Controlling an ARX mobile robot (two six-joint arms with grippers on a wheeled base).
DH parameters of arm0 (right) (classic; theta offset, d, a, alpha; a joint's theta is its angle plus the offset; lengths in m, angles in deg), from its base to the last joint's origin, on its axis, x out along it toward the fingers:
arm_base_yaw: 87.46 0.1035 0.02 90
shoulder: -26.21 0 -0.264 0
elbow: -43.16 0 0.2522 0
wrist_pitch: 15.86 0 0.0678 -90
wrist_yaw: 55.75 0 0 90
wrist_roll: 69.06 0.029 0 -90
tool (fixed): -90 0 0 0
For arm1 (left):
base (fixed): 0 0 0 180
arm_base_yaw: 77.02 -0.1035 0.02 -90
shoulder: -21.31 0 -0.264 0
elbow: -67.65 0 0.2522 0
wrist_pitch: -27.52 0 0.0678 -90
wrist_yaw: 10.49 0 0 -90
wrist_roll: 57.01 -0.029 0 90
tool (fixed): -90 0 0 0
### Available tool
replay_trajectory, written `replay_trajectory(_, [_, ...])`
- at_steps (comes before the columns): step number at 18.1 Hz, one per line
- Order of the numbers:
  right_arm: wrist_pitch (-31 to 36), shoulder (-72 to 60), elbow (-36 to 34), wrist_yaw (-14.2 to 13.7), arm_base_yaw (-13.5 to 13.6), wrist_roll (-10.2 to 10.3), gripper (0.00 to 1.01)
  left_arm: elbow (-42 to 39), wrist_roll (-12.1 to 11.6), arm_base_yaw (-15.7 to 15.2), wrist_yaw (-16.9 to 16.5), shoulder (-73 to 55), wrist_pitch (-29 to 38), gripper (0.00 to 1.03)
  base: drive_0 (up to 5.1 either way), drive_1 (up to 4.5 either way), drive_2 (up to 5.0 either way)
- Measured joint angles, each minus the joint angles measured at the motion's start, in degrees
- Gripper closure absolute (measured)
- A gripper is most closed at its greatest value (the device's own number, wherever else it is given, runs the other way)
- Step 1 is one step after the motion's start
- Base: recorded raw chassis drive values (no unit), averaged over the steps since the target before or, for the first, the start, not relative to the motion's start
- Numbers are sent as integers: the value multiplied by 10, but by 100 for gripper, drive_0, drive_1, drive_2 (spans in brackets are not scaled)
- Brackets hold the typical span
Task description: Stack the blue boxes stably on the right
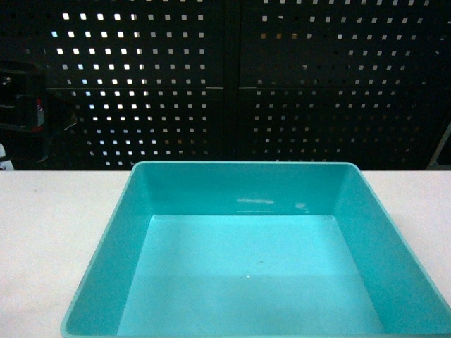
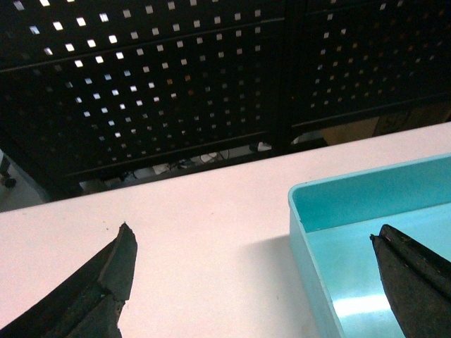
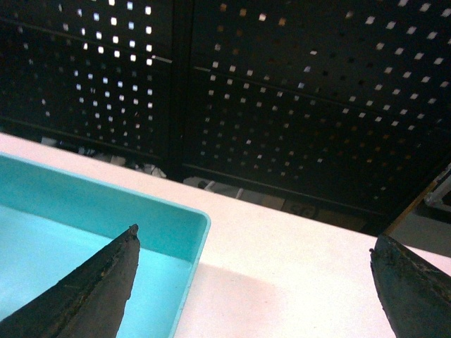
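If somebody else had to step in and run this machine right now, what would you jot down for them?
Left gripper: open, both fingers high up and to the left of the turquoise tub. Holding nothing.
Right gripper: open, high up and to the right of the tub. Holding nothing.
The tub sits empty on the white table, right in front of the robot, before a black perforated panel.
The larger royal-blue crate is not in any view.
Done: nothing stacked that can be seen.
Left: probably grip the tub by both walls, find the crate, stack on the right.
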Motion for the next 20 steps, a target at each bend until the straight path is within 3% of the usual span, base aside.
replay_trajectory(6, [-192,-112,145,15,25,-33,3,153,4,16,-4,-112,-156,5,0,0,0])
replay_trajectory(8, [-229,-135,175,9,28,-46,3,176,4,24,1,-125,-186,5,0,0,0])
replay_trajectory(10, [-254,-148,187,6,28,-57,3,187,9,30,9,-133,-222,5,0,0,0])
replay_trajectory(20, [-275,-234,188,-20,32,-55,3,191,87,56,43,-218,-302,5,0,0,0])
